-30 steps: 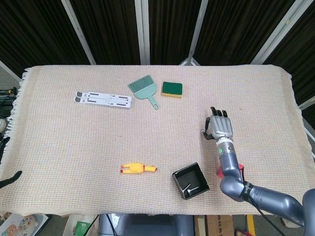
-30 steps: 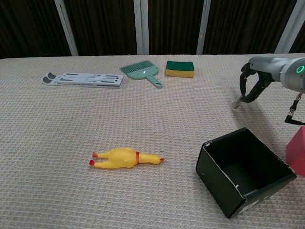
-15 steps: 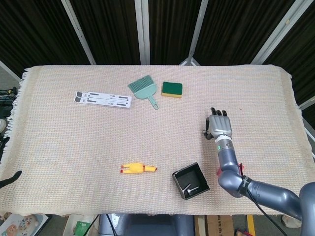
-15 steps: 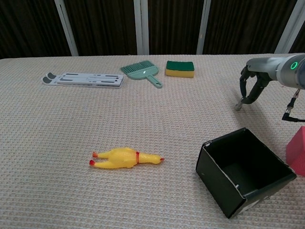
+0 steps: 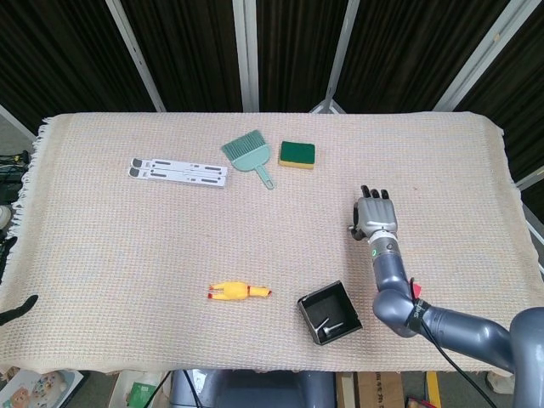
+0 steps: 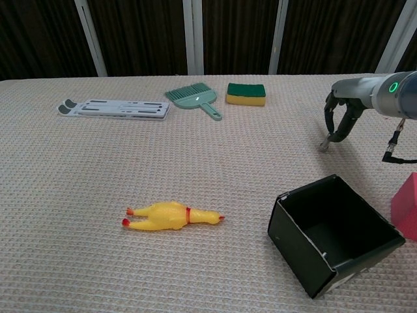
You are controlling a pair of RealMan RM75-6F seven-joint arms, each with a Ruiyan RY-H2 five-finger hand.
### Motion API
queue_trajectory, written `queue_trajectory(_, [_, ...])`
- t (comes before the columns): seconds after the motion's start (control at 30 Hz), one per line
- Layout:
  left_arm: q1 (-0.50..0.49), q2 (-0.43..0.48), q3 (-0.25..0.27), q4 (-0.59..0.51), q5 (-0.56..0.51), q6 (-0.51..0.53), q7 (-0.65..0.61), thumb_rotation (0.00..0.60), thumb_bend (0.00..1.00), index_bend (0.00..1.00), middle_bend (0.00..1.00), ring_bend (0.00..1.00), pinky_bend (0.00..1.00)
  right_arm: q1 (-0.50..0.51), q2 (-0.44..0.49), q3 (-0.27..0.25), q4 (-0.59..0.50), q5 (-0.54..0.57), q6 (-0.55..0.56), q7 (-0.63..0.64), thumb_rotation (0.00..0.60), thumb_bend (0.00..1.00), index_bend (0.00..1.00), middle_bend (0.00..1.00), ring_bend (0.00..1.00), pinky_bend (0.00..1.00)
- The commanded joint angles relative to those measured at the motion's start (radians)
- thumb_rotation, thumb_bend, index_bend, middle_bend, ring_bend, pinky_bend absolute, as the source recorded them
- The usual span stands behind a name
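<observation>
Over the preceding second the right hand (image 5: 376,218) turned slightly in place; nothing else had shifted. It hovered over bare cloth (image 5: 127,246), thumb and finger pinched together, holding a small metal object. The black box (image 5: 329,313) lay nearest, open side up, toward the front edge, apart from the hand. A red block (image 6: 406,205) sat just right of the box. A yellow chicken (image 5: 238,291) lay left of it. Brush (image 5: 249,154), sponge (image 5: 297,154) and white stand (image 5: 178,172) lay at the far side. The left hand was just in sight at the far left edge.
</observation>
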Motion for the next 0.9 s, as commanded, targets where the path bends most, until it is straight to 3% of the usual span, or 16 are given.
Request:
queue_trajectory(0.03, [-0.001,0.0,0.0,0.0,0.0,-0.001,0.001,0.6,0.23,0.11,0.0,0.0,0.0,0.006,0.001,-0.003,0.0,0.009,-0.001,-0.002,0.6,0.39,0.65,0.09,0.08,0.0])
queue_trajectory(0.9, [-0.002,-0.003,-0.001,-0.002,-0.003,-0.004,0.01,0.6,0.23,0.11,0.0,0.0,0.0,0.042,-0.002,-0.035,0.027,0.05,-0.024,0.004,0.6,0.39,0.5,0.08,0.03,0.0])
